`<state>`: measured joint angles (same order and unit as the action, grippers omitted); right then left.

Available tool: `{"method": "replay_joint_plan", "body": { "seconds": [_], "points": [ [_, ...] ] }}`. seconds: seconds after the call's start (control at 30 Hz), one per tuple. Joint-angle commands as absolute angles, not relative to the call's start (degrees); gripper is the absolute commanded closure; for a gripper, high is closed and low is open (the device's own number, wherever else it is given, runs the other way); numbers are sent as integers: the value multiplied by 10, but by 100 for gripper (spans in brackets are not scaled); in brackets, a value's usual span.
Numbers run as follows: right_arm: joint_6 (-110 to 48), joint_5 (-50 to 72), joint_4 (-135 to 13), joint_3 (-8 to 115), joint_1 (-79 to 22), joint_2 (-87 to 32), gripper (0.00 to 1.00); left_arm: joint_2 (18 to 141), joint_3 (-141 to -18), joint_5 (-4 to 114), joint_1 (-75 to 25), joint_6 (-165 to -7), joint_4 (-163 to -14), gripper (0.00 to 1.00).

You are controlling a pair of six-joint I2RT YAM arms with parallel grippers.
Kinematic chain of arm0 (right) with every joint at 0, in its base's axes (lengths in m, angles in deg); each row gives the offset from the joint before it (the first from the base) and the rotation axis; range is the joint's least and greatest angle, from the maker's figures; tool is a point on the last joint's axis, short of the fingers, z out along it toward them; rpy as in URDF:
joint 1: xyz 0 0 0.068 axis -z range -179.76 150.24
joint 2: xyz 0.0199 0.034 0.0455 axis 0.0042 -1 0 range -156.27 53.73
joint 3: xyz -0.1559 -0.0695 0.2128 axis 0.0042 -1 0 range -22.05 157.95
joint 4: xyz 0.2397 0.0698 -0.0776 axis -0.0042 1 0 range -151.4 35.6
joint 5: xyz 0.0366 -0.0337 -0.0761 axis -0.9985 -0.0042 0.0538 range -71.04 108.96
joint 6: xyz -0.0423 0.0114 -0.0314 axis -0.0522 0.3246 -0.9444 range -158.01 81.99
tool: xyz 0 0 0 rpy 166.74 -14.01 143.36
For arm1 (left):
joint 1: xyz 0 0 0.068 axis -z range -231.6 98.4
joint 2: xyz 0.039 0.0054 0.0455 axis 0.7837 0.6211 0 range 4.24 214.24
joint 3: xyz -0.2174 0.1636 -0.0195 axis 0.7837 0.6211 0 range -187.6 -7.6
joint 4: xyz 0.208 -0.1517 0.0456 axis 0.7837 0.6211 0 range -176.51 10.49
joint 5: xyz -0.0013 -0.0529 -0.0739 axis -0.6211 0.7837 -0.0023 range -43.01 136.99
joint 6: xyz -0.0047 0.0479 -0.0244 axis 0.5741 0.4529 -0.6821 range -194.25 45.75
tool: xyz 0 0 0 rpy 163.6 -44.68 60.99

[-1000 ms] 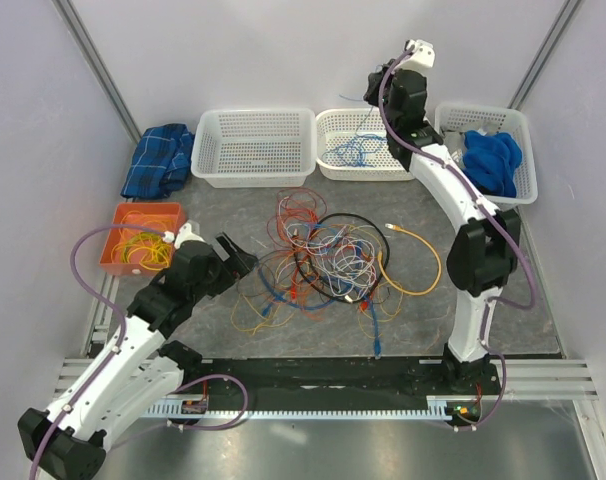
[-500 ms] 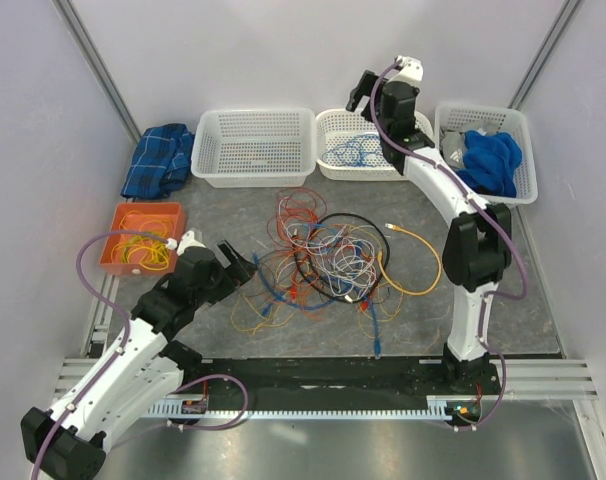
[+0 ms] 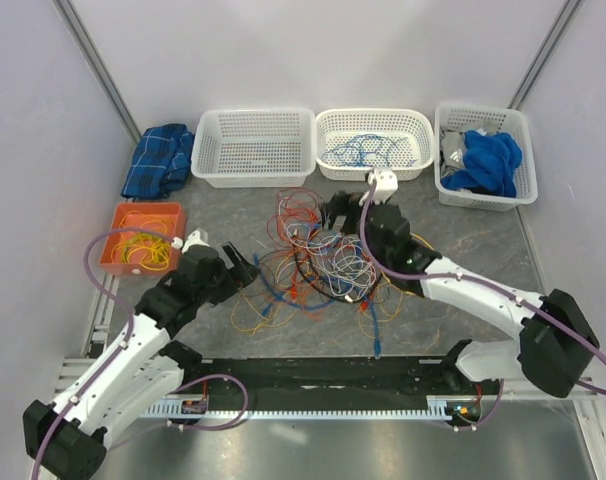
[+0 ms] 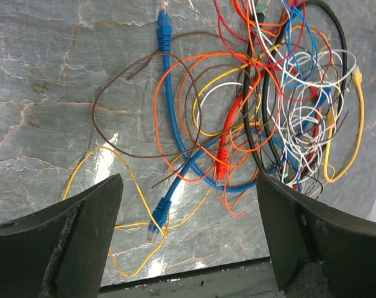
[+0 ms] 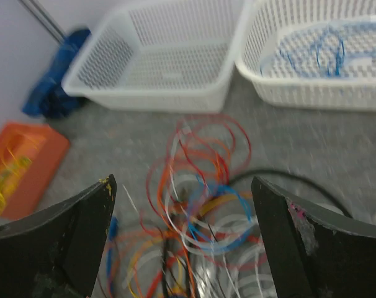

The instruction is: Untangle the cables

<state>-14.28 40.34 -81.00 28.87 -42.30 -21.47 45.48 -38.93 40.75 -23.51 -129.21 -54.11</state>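
Observation:
The cables (image 3: pixel 318 265) lie in a tangle of thin red, orange, yellow, blue and white wires at mid-table, with a black loop among them. My left gripper (image 3: pixel 245 268) hangs open at the tangle's left edge. In the left wrist view the left gripper (image 4: pixel 188 180) is wide open and empty above a blue plug-ended cable (image 4: pixel 158 214) and a thin yellow wire (image 4: pixel 123 186). My right gripper (image 3: pixel 334 212) hovers over the back of the tangle. The right wrist view is blurred; there the right gripper (image 5: pixel 183 183) is open and empty above red, white and blue loops (image 5: pixel 206 211).
Three white baskets stand at the back: an empty one (image 3: pixel 253 114), one (image 3: pixel 374 114) holding blue cable (image 3: pixel 368 152), and one (image 3: pixel 483 106) with a blue cloth (image 3: pixel 491 160). An orange bin (image 3: pixel 148 209) with yellow wires sits left. A plaid cloth (image 3: pixel 158 160) lies behind it.
The right gripper opened above the middle basket, leaving the blue cable there, then swung down to the tangle. The left gripper edged slightly nearer the cables.

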Motion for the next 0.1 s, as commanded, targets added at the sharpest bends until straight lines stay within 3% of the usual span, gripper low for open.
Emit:
{"method": "replay_joint_plan", "body": {
  "seconds": [0.0, 0.07],
  "points": [
    [-155, 444, -815, 196, -456, -163, 2, 436, -392, 413, -234, -1250, -572, 7],
    [-162, 440, -812, 181, -478, -135, 2, 430, -392, 412, -235, -1239, -572, 4]
  ]
}}
